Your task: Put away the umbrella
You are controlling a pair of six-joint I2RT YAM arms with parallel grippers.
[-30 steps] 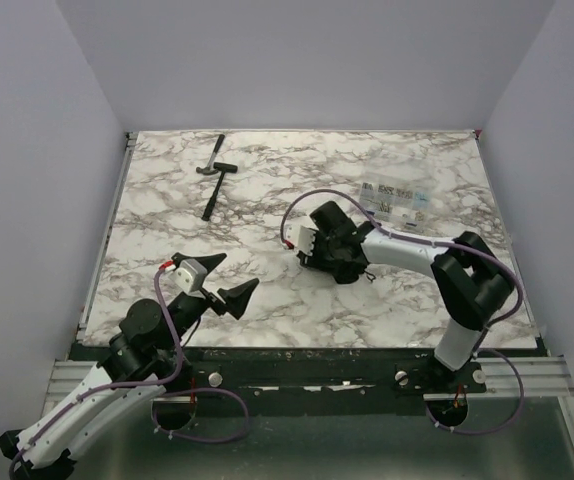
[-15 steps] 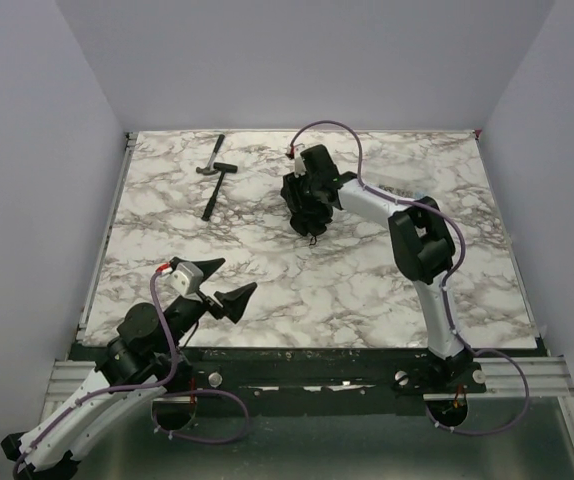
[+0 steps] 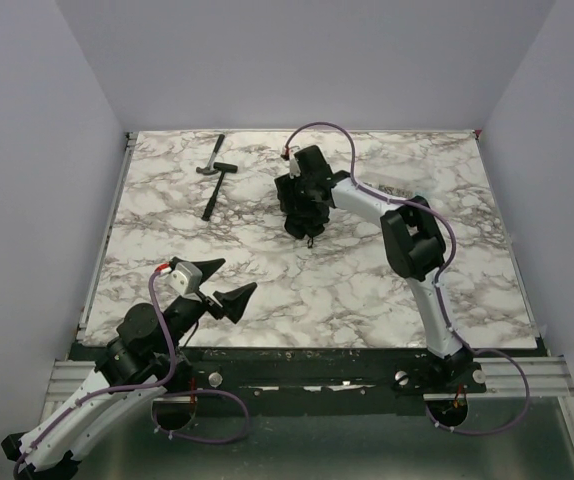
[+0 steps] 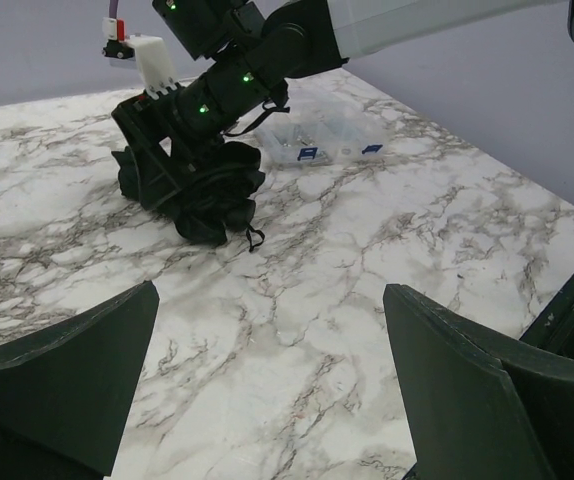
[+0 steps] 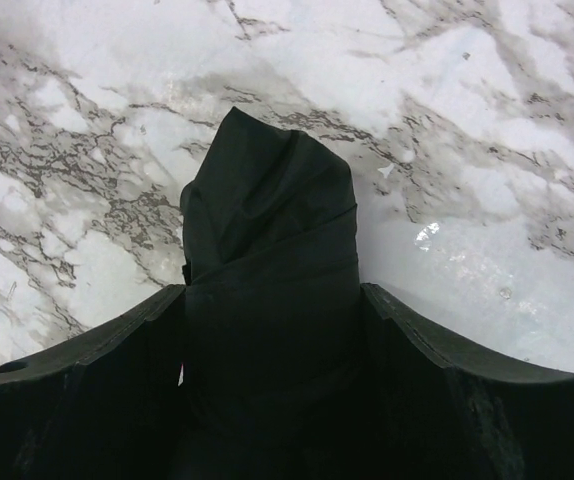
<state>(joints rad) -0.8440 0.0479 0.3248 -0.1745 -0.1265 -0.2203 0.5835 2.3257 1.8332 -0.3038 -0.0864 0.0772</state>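
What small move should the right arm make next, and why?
Probably open the fingers further to release it. The right gripper is opening around the folded umbrella, which seems to rest on the marble table in the left wrist view, so it should not fall. The left gripper is open and apart.

Our left arm folded low near base, left gripper [image 3: 239,273] wide open. Our right arm stretched far forward, right gripper [image 3: 305,208] opening around umbrella [image 5: 267,230].
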